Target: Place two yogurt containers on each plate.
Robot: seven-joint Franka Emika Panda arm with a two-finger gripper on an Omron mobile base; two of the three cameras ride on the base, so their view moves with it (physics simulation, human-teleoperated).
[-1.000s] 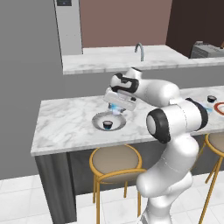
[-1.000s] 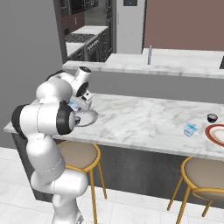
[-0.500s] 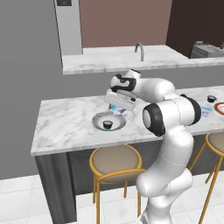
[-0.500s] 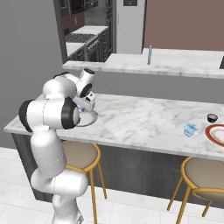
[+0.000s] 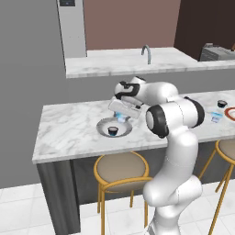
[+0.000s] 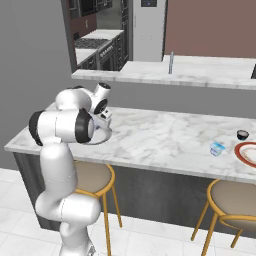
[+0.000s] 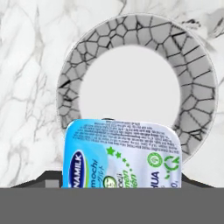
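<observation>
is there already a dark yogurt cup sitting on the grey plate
Yes, in the left base view a dark yogurt cup sits inside the grey plate on the marble counter.

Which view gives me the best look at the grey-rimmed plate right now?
The hand view: the grey-rimmed plate sits almost fully visible below, cracked rim clear, only its lower edge covered by the blue yogurt cup. The left base view shows it small, with a dark cup on it. The right base view has the arm in front.

Marble counter (image 5: 73,126) — grey-rimmed plate (image 5: 103,125), pale cup (image 6: 217,148), dark cup (image 6: 243,134), red-rimmed plate (image 6: 246,152)
</observation>
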